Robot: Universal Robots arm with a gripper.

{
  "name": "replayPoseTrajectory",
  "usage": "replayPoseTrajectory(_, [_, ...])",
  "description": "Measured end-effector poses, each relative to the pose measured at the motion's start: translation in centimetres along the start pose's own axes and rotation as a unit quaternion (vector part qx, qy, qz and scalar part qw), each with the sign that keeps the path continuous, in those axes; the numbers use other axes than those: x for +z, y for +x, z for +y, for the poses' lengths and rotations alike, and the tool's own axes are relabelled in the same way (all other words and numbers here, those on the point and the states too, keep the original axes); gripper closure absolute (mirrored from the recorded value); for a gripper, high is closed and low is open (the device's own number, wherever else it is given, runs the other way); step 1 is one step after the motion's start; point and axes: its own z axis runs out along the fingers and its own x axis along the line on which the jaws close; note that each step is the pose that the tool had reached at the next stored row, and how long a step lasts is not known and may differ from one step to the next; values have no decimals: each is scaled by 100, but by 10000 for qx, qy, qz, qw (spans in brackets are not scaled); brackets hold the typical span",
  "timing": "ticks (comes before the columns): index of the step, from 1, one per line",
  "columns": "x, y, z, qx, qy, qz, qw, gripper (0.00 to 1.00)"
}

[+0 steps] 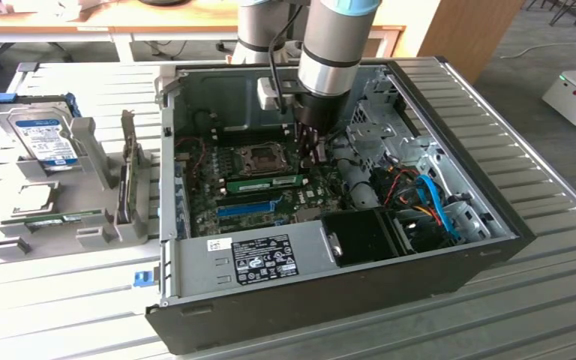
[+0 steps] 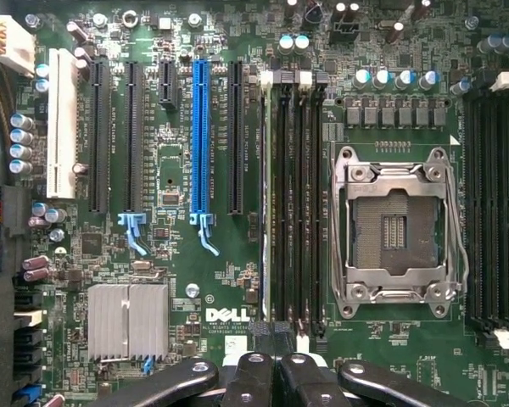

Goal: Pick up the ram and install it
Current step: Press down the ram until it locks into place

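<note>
Right now your gripper [image 2: 273,373] hangs over the motherboard [image 2: 237,280] inside the open computer case [image 1: 488,247], its jaws drawn fully together with nothing visible between them. You can see the ram [image 1: 266,183] lying seated in a slot on the board beside the CPU socket [image 1: 264,156], near the arm's tip. Outside the case, toward the exterior view's left, a hard drive [image 1: 46,139] stands in a grey holder [image 1: 98,232].

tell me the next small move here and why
Probably press straight down a little: the shut gripper sits over one end of the ram, which already stands in a motherboard slot, and I cannot tell whether its latches have closed.
</note>
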Motion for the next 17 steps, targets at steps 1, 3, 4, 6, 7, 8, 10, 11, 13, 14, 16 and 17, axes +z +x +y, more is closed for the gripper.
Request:
replayPoseTrajectory(1, [8,0,0,0,0,0,10000,89])
replayPoseTrajectory(3, [19,0,-1,0,0,0,10000,89])
replayPoseTrajectory(4, [24,0,-1,0,0,0,10000,89])
replayPoseTrajectory(6, [28,0,-1,0,-1,1,10000,89])
replayPoseTrajectory(7, [28,0,-1,0,-1,1,10000,89])
replayPoseTrajectory(8, [28,0,-1,0,-1,1,10000,89])
replayPoseTrajectory(10, [29,0,-1,0,0,0,10000,89])
replayPoseTrajectory(11, [31,0,-1,0,0,0,10000,89])
replayPoseTrajectory(13, [38,0,-1,0,0,-1,10000,89])
replayPoseTrajectory(14, [40,0,-1,0,0,0,10000,89])
replayPoseTrajectory(16, [45,0,-2,0,0,0,10000,89])
replayPoseTrajectory(17, [46,0,-2,0,0,1,10000,89])
